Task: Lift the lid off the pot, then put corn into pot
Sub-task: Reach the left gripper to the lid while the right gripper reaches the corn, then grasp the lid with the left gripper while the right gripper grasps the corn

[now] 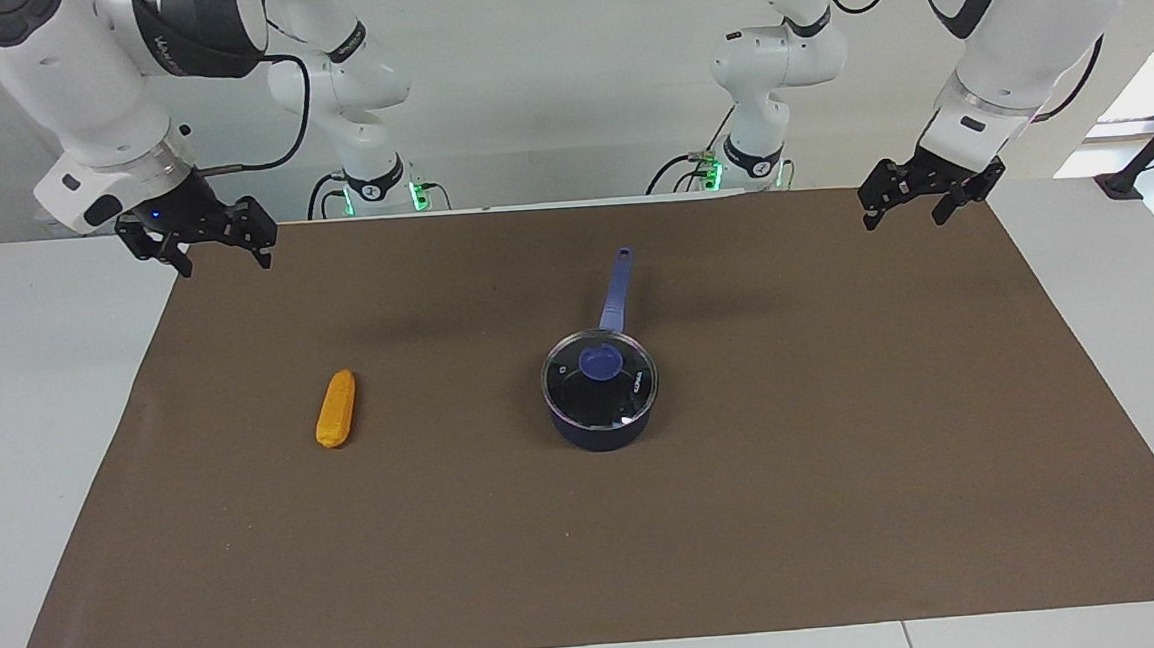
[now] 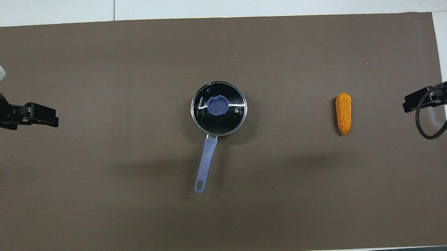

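Note:
The pot (image 1: 602, 433) stands in the middle of the brown mat, its long blue-purple handle (image 1: 615, 292) pointing toward the robots. The glass lid (image 1: 601, 388) with its blue knob sits on the pot. The corn (image 1: 337, 409) lies flat on the mat beside the pot, toward the right arm's end. In the overhead view the lid (image 2: 219, 107), the pot's handle (image 2: 206, 159) and the corn (image 2: 344, 113) show too. My right gripper (image 1: 223, 265) is open and empty, raised over the middle of the mat's edge at its own end. My left gripper (image 1: 904, 220) is open and empty, raised over the middle of the mat's edge at its end. Both arms wait.
A brown mat (image 1: 848, 498) covers most of the white table (image 1: 34, 447). Only the pot and the corn lie on it. The gripper tips show at the side edges of the overhead view, the left gripper (image 2: 41, 117) and the right gripper (image 2: 419, 102).

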`<state>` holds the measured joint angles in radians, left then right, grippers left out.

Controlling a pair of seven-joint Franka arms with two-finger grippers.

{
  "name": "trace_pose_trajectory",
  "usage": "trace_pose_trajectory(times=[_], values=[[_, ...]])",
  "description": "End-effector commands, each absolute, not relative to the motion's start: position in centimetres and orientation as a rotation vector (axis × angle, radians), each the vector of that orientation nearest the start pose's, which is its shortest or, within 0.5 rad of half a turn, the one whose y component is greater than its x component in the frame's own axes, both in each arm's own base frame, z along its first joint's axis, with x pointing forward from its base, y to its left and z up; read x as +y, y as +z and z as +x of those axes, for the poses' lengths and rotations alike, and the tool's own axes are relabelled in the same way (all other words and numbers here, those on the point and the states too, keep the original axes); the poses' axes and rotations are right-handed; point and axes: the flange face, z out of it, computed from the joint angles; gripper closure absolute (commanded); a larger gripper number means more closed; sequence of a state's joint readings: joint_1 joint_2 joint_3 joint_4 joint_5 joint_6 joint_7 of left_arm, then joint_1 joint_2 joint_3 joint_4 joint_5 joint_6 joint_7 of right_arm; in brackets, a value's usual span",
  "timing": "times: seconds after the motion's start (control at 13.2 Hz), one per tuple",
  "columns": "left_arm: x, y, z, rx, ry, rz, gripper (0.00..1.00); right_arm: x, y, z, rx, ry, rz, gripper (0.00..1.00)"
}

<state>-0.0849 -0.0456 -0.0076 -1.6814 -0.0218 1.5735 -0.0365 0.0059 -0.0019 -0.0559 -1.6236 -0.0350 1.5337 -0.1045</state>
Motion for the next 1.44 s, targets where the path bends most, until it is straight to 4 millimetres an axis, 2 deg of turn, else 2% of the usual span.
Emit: trace_pose_trajectory(times=[0.0, 0.23, 0.38, 0.45, 0.53, 0.61, 0.76, 0.83, 0.91, 0.98, 1.06, 1.13, 1.21, 1.36], values=[[-5.5, 60.0, 53.3, 0.081, 0.092, -3.161, 0.0, -2.9, 60.3, 54.9, -0.072, 0.147, -3.15, 0.0], [-5.1, 59.9, 53.2, 0.071, 0.099, -3.161, 0.0, -3.0, 60.0, 54.9, -0.067, 0.147, -3.148, 0.0], [-5.6, 59.9, 53.0, 0.084, 0.112, -3.159, 0.0, -2.9, 59.8, 54.8, -0.06, 0.146, -3.147, 0.0], [-6.0, 59.9, 53.0, 0.081, 0.107, -3.159, 0.0, -2.7, 59.0, 54.8, -0.071, 0.122, -3.148, 0.0], [-7.1, 59.9, 53.1, 0.062, 0.091, -3.158, 0.0, -2.2, 58.3, 55.1, -0.092, 0.027, -3.154, 0.0], [-10.1, 60.0, 53.0, 0.097, 0.062, -3.162, 0.0, -2.1, 56.5, 55.1, -0.097, -0.037, -3.156, 0.0], [-16.1, 59.7, 52.9, 0.194, 0.012, -3.176, 0.0, -2.0, 49.6, 55.6, -0.072, -0.045, -3.152, 0.0], [-19.4, 59.2, 53.6, 0.228, 0.006, -3.212, 0.0, -1.8, 46.4, 56.0, -0.031, -0.079, -3.151, 0.0], [-21.7, 58.4, 54.2, 0.243, 0.033, -3.247, 0.0, -0.6, 44.0, 56.5, -0.028, -0.101, -3.141, 0.0], [-26.2, 56.2, 55.3, 0.265, 0.077, -3.237, 0.0, 0.3, 41.0, 57.5, -0.037, -0.101, -3.141, 0.0], [-29.9, 55.4, 56.9, 0.242, 0.067, -3.244, 0.0, 0.7, 39.0, 58.2, -0.004, -0.132, -3.139, 0.0], [-31.8, 53.6, 58.2, 0.237, 0.083, -3.242, 0.0, 2.1, 37.6, 58.7, 0.005, -0.149, -3.136, 0.0], [-34.0, 52.5, 58.3, 0.254, 0.076, -3.244, 0.0, 2.5, 35.9, 59.0, 0.019, -0.14, -3.137, 0.0], [-36.8, 50.0, 58.8, 0.252, 0.025, -3.259, 0.0, 1.7, 32.3, 59.6, 0.028, -0.11, -3.144, 0.0]])
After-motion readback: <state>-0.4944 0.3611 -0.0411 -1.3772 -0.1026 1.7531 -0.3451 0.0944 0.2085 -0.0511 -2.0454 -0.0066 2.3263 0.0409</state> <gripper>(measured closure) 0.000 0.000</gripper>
